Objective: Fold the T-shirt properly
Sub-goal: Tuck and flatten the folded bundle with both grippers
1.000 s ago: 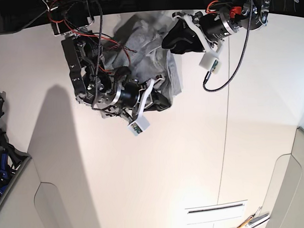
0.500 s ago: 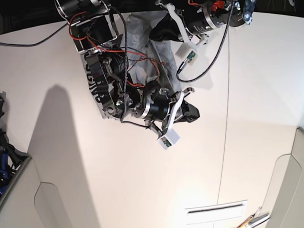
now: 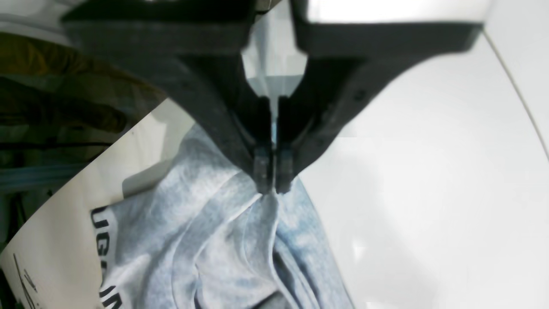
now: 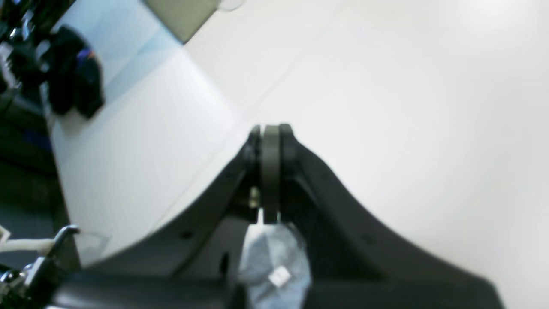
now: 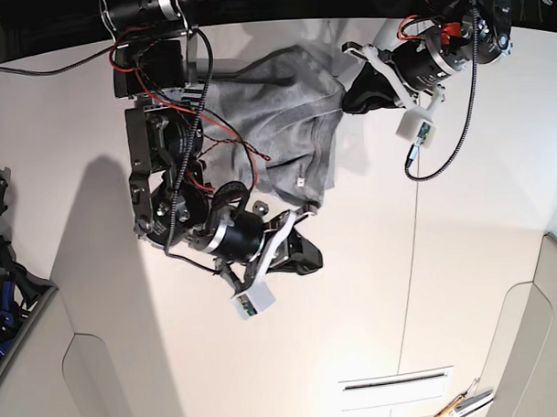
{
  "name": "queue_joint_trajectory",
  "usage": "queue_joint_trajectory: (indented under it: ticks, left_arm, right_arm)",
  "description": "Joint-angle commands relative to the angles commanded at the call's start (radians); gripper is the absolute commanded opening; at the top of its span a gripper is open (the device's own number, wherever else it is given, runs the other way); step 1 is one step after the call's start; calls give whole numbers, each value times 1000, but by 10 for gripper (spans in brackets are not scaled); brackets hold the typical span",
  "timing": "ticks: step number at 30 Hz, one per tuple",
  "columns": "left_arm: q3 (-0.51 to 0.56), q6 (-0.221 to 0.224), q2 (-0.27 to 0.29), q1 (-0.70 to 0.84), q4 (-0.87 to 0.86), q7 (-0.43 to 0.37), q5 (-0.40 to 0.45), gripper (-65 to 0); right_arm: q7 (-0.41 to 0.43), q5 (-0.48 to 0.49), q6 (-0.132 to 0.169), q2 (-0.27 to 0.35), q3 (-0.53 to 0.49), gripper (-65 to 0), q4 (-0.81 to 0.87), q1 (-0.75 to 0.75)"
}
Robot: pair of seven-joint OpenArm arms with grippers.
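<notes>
table [image 5: 373, 288]: broad white surface, bare over most of its near part
T-shirt [image 5: 275, 108]: heather-grey, at the far edge of the table between the two arms; bunched and creased, partly lifted, one edge held in the left gripper; black block lettering visible at the lower left of the left wrist view [image 3: 103, 240]
right gripper [image 5: 309, 256]: on the left of the base view, fingers pressed together over bare table, empty; small white neck tag [image 4: 279, 275] seen on the bundle behind the fingers in the right wrist view
left gripper [image 5: 351, 103]: on the right of the base view, fingers clamped tight on a gathered ridge of fabric, folds fanning out below the tips [image 3: 271, 189]
done: one point of the garment seized, by the left arm
left: by appearance nearly everything; garment not yet spread flat, sleeves not yet turned in, no fold visible, final neat stack not yet made
stage: judged as early, spreading before folding
</notes>
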Motion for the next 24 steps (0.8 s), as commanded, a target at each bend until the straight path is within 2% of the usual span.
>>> queue_joint_trajectory:
  ticks: [2,4,5,7,9,11,13,14,16,21,24]
  left_arm:
    - [-3,0,-8,-7,3,0,0,-510]
    - [-23,0,-14,-7,22,0,-5,-507]
    - [-37,0,-13,-7,35,-1,-6,-508]
    - [-67,0,-13,-6,63,0,-12,-508]
    - [-94,0,-14,-6,89,2,-30,-550]
    - [-93,0,-13,-6,100,49,-95,-650]
    - [-67,0,-14,-5,100,101,-152,-650]
    - [-41,0,-14,-4,100,110,-147,-650]
    - [31,0,-14,-5,99,109,-92,-650]
    - [211,0,-14,-11,67,13,110,-650]
    - [260,0,-14,-38,-16,12,144,-650]
  right_arm:
    - [0,-2,0,29,37,-557,0,0]
    - [0,-3,0,71,69,-459,0,0]
    - [0,-3,0,95,82,-448,-1,0]
    - [0,-3,0,148,92,-481,-1,-2]
    - [1,-6,0,202,92,-643,-1,-13]
    - [14,-6,0,245,92,-650,-2,-35]
    - [50,-6,0,275,92,-650,-3,-65]
    - [70,-6,0,285,92,-650,-4,-80]
    - [99,-6,0,294,92,-650,-7,-102]
    - [102,-2,0,294,68,-650,-21,-117]
    - [106,-3,1,294,33,-650,-56,-116]
